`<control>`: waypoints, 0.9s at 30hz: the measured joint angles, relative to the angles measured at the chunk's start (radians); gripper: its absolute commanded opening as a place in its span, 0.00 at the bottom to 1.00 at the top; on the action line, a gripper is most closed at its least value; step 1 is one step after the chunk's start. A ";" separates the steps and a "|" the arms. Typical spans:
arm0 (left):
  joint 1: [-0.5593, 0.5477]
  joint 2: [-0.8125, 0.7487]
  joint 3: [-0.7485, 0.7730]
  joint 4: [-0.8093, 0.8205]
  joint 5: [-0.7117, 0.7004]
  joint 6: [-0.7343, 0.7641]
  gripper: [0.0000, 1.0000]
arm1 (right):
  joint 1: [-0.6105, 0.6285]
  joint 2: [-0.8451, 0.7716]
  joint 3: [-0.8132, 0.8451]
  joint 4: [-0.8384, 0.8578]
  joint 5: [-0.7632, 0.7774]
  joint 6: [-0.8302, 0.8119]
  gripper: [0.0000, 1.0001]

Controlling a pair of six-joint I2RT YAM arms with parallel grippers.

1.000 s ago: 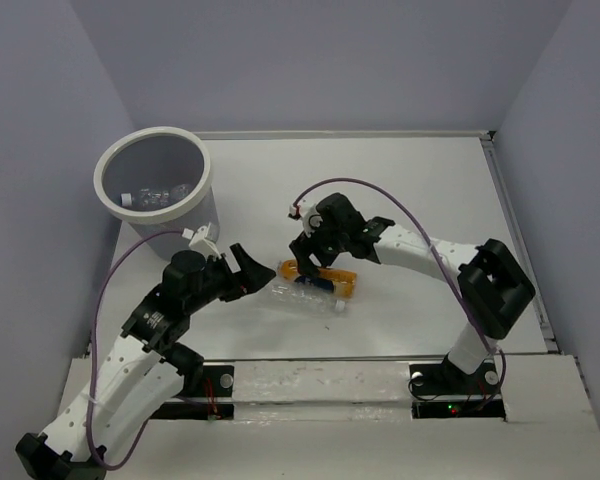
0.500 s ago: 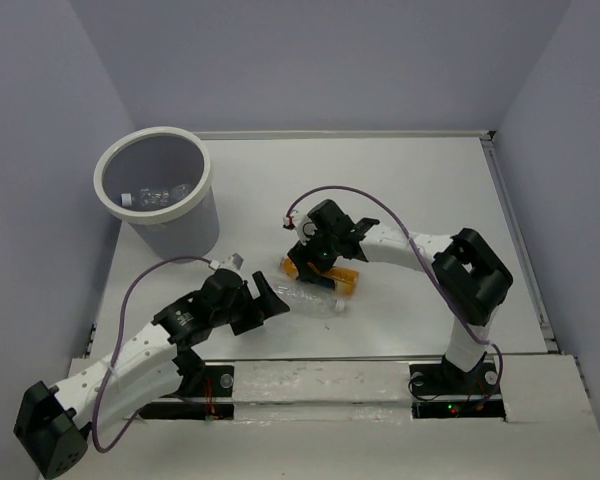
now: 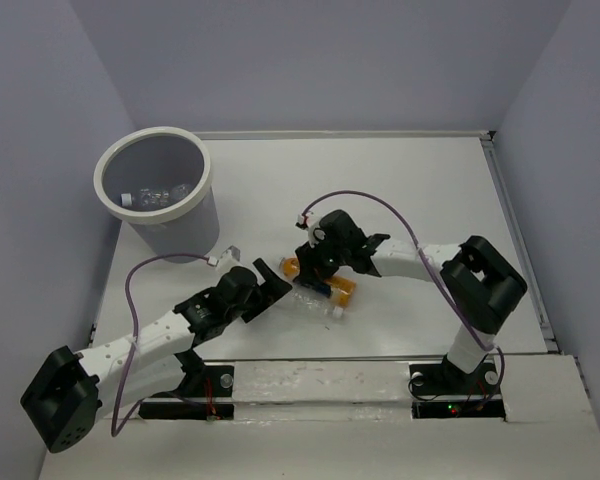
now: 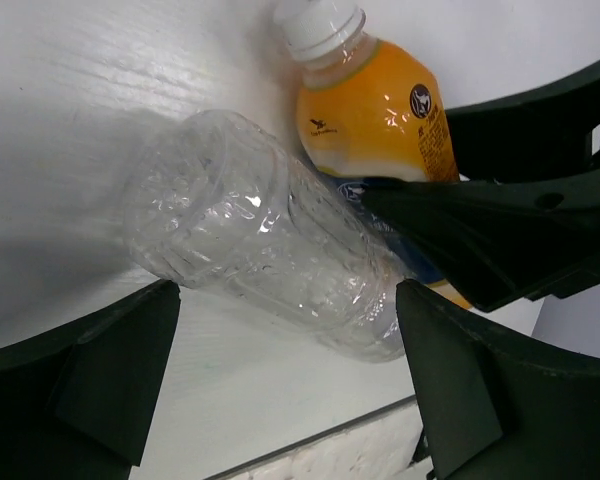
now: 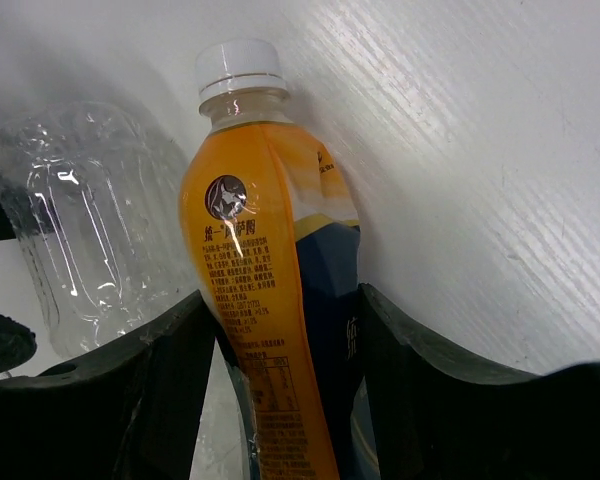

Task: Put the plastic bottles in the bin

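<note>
The white table is the stage. At its far left stands the bin, wide-mouthed, with at least two clear bottles lying at the bottom, so part of the job is banked.

Both arms reach in to the near middle of the table, where two more bottles lie side by side, touching. On the left, the left gripper is spread as wide as it goes. Its fingers are just short of the ribbed clear bottle, which lies across in front of them, and I can see no contact.

From the right, the right gripper sets its fingers against both flanks of the orange bottle, white cap pointing away from the wrist. It looks like a pinch, though the bottle rests on the table, not yet lifted.

So: some bottles in, two out. What's left, by my reckoning, is closing on the ribbed one, then carrying it and the orange one across to the far-left bin.
</note>
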 measured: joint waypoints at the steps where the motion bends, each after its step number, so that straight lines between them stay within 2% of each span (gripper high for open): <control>1: 0.000 0.000 -0.002 0.009 -0.012 -0.003 0.99 | 0.000 -0.005 -0.017 0.026 0.000 0.036 0.36; 4: 0.000 0.011 -0.023 0.047 -0.054 -0.014 0.99 | 0.000 -0.019 -0.045 0.058 0.006 0.108 0.31; 11: 0.000 0.103 -0.047 0.132 -0.082 -0.028 0.99 | 0.005 -0.061 -0.130 0.142 0.010 0.231 0.31; 14: 0.000 0.139 -0.039 0.167 -0.104 -0.020 0.96 | 0.017 -0.073 -0.152 0.164 0.015 0.264 0.30; 15: 0.000 0.149 -0.036 0.173 -0.109 -0.018 0.88 | 0.024 -0.074 -0.160 0.176 0.016 0.274 0.28; 20: 0.000 0.205 -0.013 0.199 -0.149 0.008 0.65 | 0.034 -0.095 -0.196 0.206 0.048 0.312 0.26; 24: 0.000 0.196 -0.009 0.198 -0.181 0.037 0.50 | 0.035 -0.163 -0.246 0.205 0.118 0.340 0.25; 27: 0.000 0.145 0.005 0.165 -0.220 0.070 0.45 | 0.034 -0.225 -0.269 0.204 0.166 0.349 0.25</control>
